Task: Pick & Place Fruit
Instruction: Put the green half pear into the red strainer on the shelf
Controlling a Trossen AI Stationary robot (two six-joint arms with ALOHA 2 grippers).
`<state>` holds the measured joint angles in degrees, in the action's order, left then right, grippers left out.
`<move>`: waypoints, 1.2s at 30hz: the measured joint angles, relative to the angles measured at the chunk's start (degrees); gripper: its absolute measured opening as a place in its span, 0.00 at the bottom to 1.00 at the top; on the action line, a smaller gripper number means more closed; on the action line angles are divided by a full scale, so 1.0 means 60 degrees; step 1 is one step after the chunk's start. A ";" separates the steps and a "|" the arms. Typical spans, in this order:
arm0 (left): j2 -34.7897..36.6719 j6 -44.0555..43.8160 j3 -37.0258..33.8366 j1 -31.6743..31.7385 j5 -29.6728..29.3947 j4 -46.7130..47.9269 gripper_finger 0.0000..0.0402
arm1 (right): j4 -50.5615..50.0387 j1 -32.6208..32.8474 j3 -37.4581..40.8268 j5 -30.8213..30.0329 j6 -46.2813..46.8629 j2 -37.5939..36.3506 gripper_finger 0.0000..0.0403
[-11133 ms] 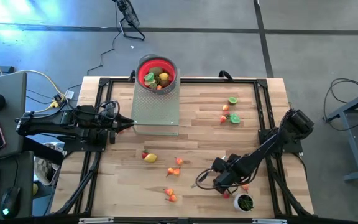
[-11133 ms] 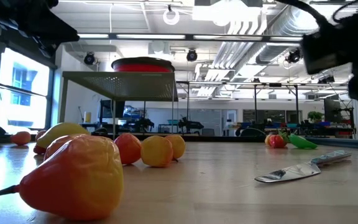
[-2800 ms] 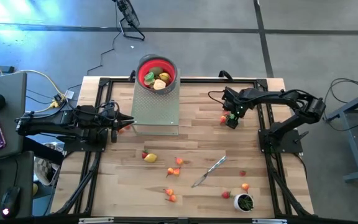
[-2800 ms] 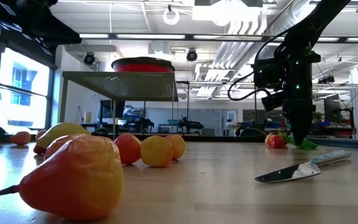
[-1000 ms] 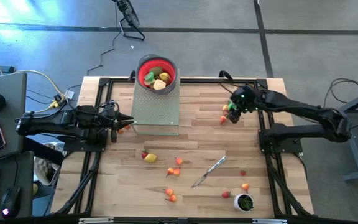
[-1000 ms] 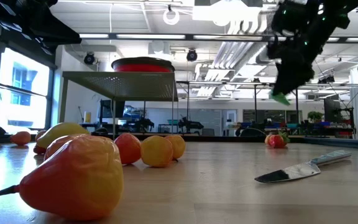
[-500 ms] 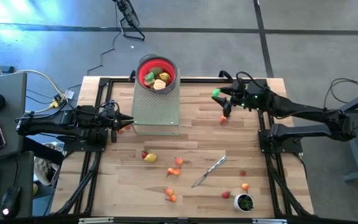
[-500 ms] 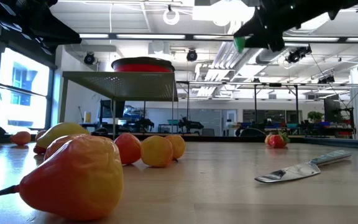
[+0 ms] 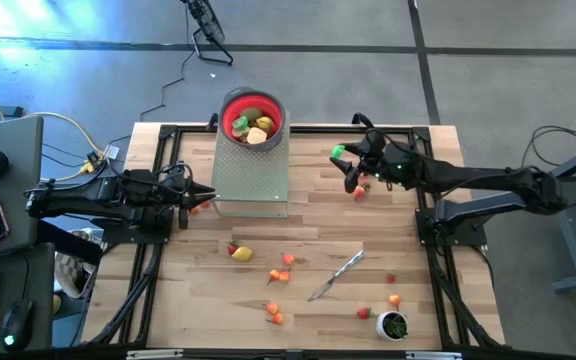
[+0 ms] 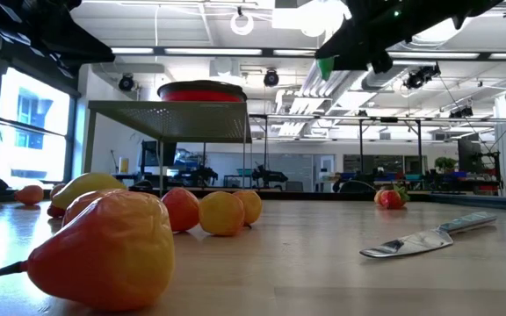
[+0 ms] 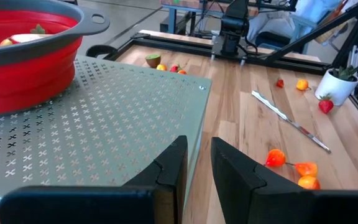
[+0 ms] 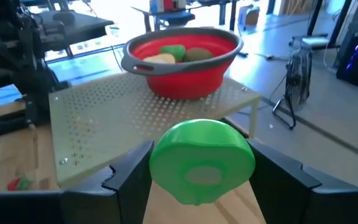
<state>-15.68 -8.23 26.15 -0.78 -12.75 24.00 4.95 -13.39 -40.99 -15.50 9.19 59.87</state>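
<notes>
My right hand (image 9: 341, 157) is raised above the far right part of the desk (image 9: 368, 240), between the perforated stand (image 9: 251, 175) and the right frame rail. Its fingers (image 12: 129, 171) pinch a green fruit piece (image 12: 202, 160) from both sides; in the low view the same piece (image 10: 326, 67) shows high above the desk surface, clear of everything below. The right wrist view looks past the held piece toward the red bowl (image 12: 184, 60).

The red bowl (image 9: 252, 117) sits on the far end of the stand and holds several fruit pieces, green, yellow and tan among them. I cannot count them exactly.

Just below the right hand, small red and orange pieces lie on the desk. Loose fruit is scattered over the near half: a yellow piece with a red one touching it (image 9: 240, 253) near the stand's front, a group of orange pieces (image 9: 282, 268) toward the middle, another pair (image 9: 274, 314) nearer the front edge, and a few red and orange pieces (image 9: 393, 299) near the small white cup (image 9: 393, 325). The silver knife (image 9: 335, 275) lies at a slant between these groups.

My left hand (image 11: 194, 165) rests at the stand's left edge, its fingers (image 11: 169, 171) slightly apart and gripping nothing.
</notes>
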 joint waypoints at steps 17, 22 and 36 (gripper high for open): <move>-0.0004 0.0652 0.0000 0.0002 -0.0550 0.0023 0.17 | 0.6900 -0.0148 -0.0006 0.0672 -0.0329 0.2942 0.57; -0.0004 0.0616 0.0000 0.0000 -0.0557 0.0019 0.17 | 0.6908 -0.0351 -0.0604 0.1145 -0.0531 0.3518 0.57; -0.0004 0.0583 0.0000 0.0004 -0.0583 -0.0046 0.17 | 0.5340 -0.0480 -0.3314 0.1612 -0.1548 0.5314 0.57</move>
<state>-15.70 -4.73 26.15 -0.75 -16.25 23.73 36.99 -16.27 -60.87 -5.83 -0.10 91.76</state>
